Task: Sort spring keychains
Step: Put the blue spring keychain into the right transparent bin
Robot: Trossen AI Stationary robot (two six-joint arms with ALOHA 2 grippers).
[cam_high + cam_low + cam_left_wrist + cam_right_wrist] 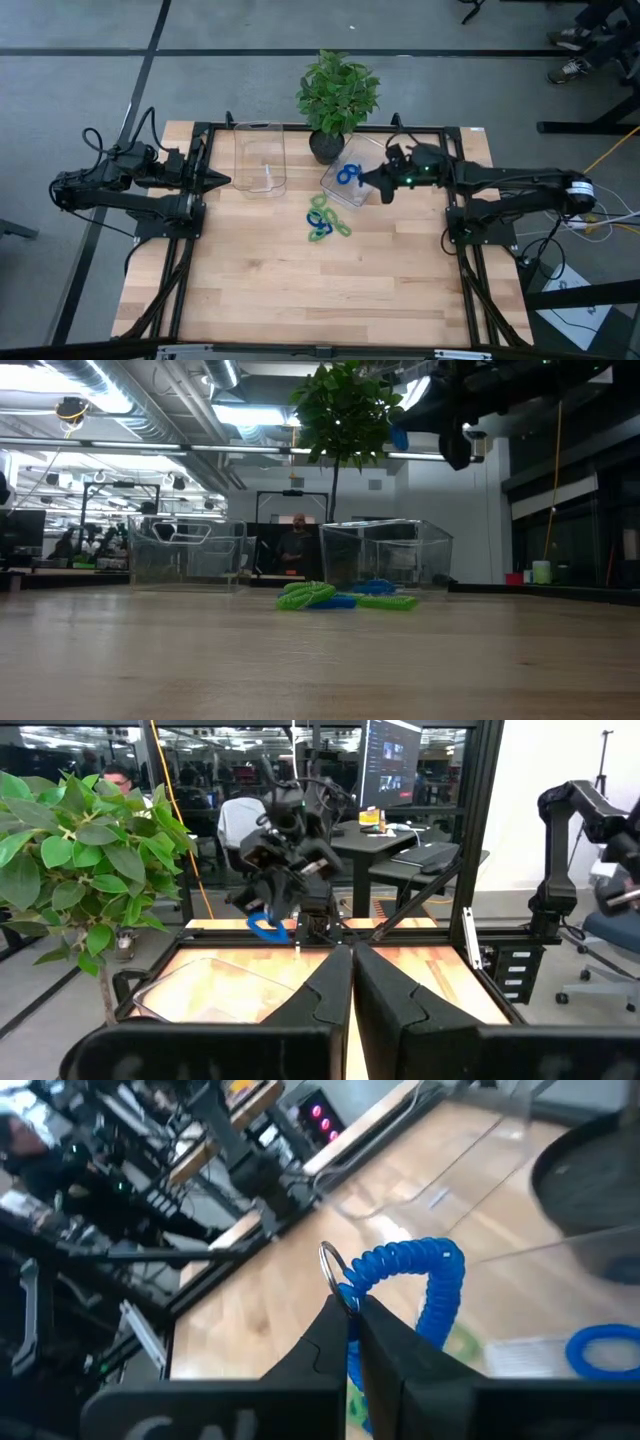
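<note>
My right gripper (364,183) is shut on a blue spring keychain (425,1285) and holds it over the near edge of the right clear bin (362,150). Another blue keychain (600,1350) lies on that bin's floor. A small pile of green and blue spring keychains (326,220) rests on the table in front of the bins; it also shows in the low view as the pile (335,598). The left clear bin (260,158) stands beside my left gripper (226,182), which waits shut at the table's left, touching nothing. My right gripper pinches the blue keychain between its two fingertips (340,1325), at the coil's end next to the metal ring (330,1265). The coil loops out past the fingertips, lifted clear of the table, and from the left wrist view the keychain (265,927) hangs under the gripper.
A potted leafy plant (337,95) stands at the far edge between the two bins. Black frame rails (190,230) run along the table's left and right sides. The near half of the wooden table (320,300) is bare.
</note>
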